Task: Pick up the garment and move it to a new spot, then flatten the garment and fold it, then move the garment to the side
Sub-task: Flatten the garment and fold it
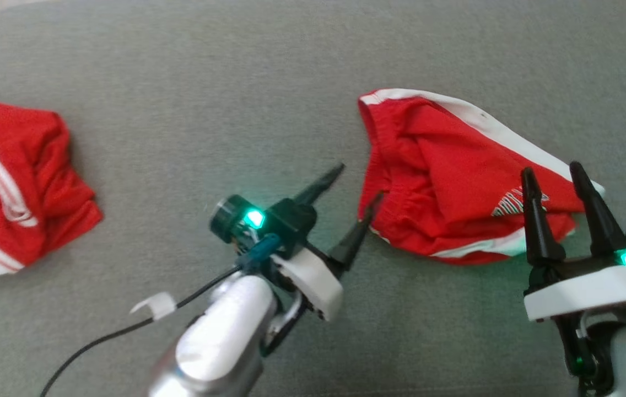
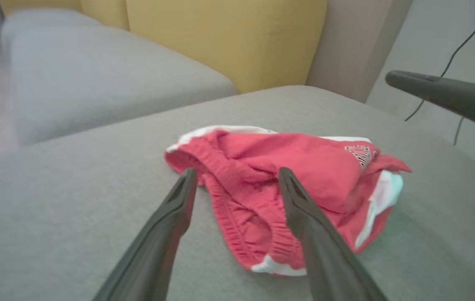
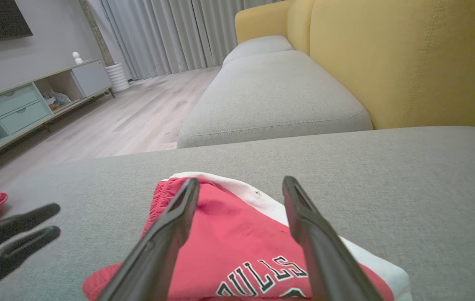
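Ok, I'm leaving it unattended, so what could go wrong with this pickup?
The shorts lie crumpled in layers, so the open left gripper at the waistband might pinch just one layer and lift them twisted. The other red garment on the left could crowd the spot for setting them aside.

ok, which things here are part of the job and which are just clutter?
Job: red Bulls shorts; left gripper and right gripper, both open, at either end; grey cushion underneath.
Lying about, likely: striped red garment at the left, yellow backrest, cabinet.
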